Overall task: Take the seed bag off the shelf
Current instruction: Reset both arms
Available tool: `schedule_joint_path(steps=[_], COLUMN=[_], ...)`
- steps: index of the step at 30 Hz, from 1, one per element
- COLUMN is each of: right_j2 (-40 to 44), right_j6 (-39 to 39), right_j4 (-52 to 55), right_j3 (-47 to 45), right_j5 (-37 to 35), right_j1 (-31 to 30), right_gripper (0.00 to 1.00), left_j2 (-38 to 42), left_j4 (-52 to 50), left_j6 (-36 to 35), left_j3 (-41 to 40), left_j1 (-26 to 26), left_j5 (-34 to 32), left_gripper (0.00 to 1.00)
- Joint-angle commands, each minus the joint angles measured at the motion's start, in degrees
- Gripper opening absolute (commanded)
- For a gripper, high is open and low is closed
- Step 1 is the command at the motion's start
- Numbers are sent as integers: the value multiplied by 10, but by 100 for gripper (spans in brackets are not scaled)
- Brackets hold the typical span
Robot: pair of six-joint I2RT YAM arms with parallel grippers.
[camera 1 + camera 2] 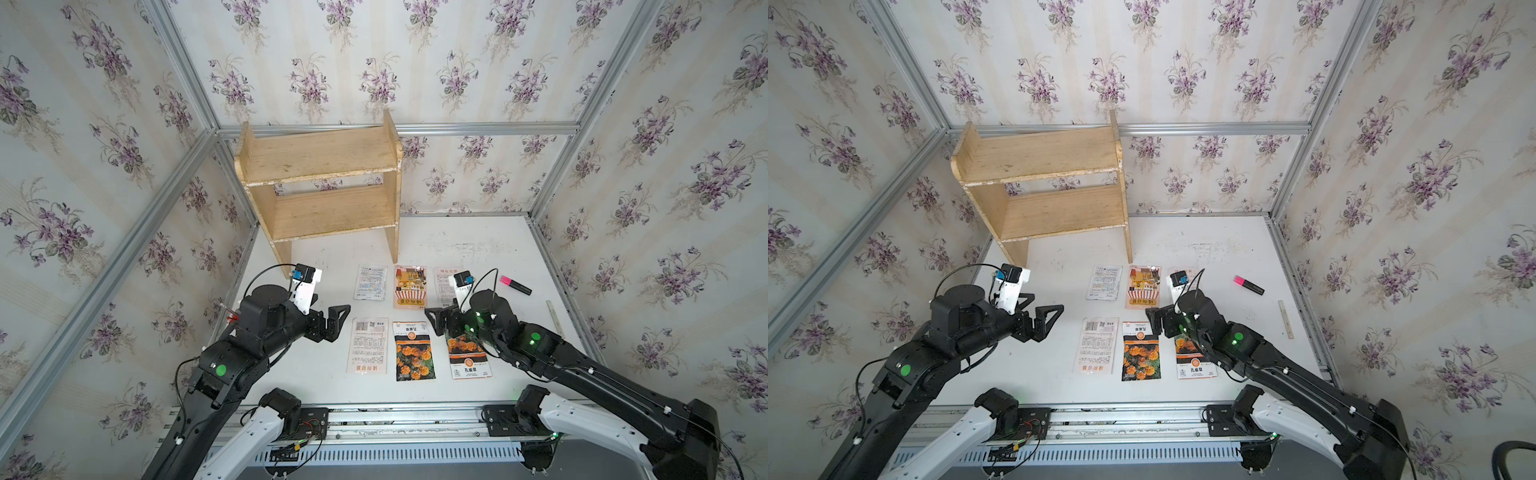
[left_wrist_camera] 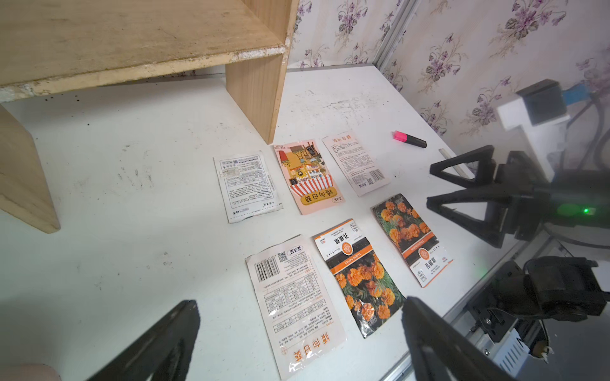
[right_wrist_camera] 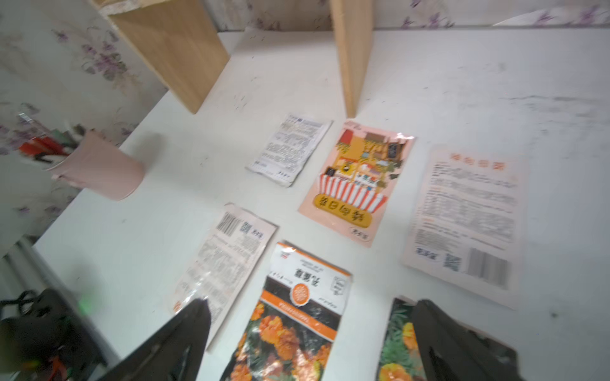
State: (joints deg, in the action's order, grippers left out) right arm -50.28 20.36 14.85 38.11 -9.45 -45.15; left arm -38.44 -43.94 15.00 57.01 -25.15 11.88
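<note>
The pale wooden shelf (image 1: 320, 183) (image 1: 1042, 183) stands at the back left of the white table, and both its boards are bare. Several seed bags lie flat on the table in front of it: a pink illustrated one (image 1: 410, 286), a white one (image 1: 370, 282), a barcode-side one (image 1: 368, 345) and two orange-marigold ones (image 1: 414, 351) (image 2: 411, 237). My left gripper (image 1: 332, 309) (image 2: 298, 310) is open to their left, holding nothing. To their right, my right gripper (image 1: 436, 316) (image 3: 310, 306) is open well above the marigold bags, also holding nothing.
A pink highlighter (image 1: 515, 285) and a pale ruler (image 1: 555, 318) lie at the right side of the table. A pink cup (image 3: 99, 165) with pens stands at the left edge behind my left arm. Wallpapered walls with aluminium frames close in three sides.
</note>
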Motion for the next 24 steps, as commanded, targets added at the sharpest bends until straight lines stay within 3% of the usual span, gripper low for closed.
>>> schedule_joint_path(steps=[1,5,11,17,24], right_j2=[37,78,61,27,-3], right_j6=[-41,-71,-100,-138,-172], right_j4=[-51,-122,-204,-294,-441], right_j3=[-30,-76,-105,-132,-211], right_j5=[-59,-49,-59,-47,-27], right_j1=[41,128,237,292,338], right_gripper=[100,100,100,100,100], left_j2=[-10,-31,-55,-93,-109], left_j4=[44,62,128,205,324], left_j6=[-6,-17,-10,-48,-97], left_j3=[-6,-21,-72,-111,-172], left_j1=[1,0,1,4,47], left_j5=[-67,-141,-233,-298,-310], left_gripper=[100,100,100,100,100])
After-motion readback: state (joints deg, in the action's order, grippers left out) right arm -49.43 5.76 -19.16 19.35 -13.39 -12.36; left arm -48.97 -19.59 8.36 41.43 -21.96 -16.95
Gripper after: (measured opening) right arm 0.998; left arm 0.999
